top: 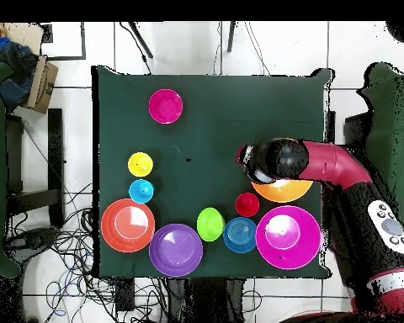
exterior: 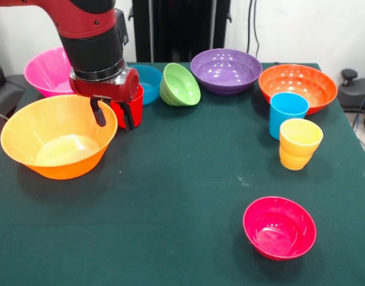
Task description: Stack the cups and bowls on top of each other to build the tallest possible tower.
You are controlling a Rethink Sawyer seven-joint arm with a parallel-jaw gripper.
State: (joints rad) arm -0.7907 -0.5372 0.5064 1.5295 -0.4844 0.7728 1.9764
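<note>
The gripper (exterior: 113, 118) hangs low over the green table (exterior: 170, 202), its two dark fingers (exterior: 98, 113) spread apart with nothing between them — one at the rim of the large yellow-orange bowl (exterior: 57, 137), the other in front of the red cup (exterior: 133, 107), which stands just behind. From the front the cup is half hidden by the gripper's red body; the overhead view shows it whole (top: 247, 204), upright and clear of the arm (top: 323, 161), while there the arm covers most of the yellow-orange bowl (top: 283, 190) and hides the fingers entirely. The large pink bowl (exterior: 45, 71) sits at the back corner, largely behind the arm in the front view but fully open from above (top: 287, 237). Along the back edge run the small blue bowl (exterior: 147, 83), the green bowl (exterior: 179, 85) tipped on its side, the purple bowl (exterior: 226, 70) and the orange bowl (exterior: 298, 86). The sky-blue cup (exterior: 287, 113) stands just in front of the orange bowl, and the yellow cup (exterior: 300, 143) just in front of that — its waisted shape shows only from the front. The crimson-pink bowl (exterior: 279, 227) sits alone near the front edge, well apart from the rest. Nothing is stacked.
</note>
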